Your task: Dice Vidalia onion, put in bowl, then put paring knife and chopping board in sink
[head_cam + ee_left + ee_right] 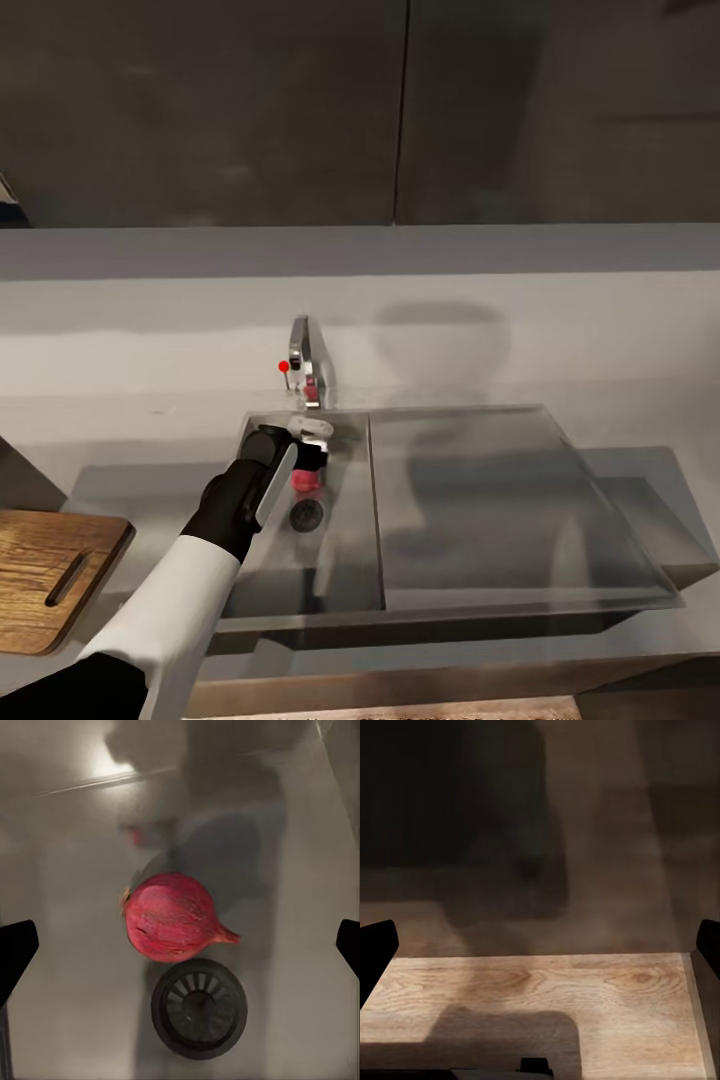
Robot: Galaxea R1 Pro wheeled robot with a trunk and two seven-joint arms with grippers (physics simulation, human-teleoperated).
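Onion (174, 916) below open left hand (180, 945) fingers (16, 952)

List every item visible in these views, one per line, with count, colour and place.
Round red-skinned onion: one, red, on the sink floor beside the drain.
Round slotted drain: one, dark grey, in the basin floor.
Rectangular matt grey sink: one, grey, recessed in the countertop, flat drainboard on its right.
Curved chrome tap: one, silver with a red dot, behind the basin.
Brown wooden chopping board: one, brown, on the counter left of the sink.
Left hand: one, black, fingers spread, above the onion.
Right hand: one, black fingertips apart, over light wood flooring.
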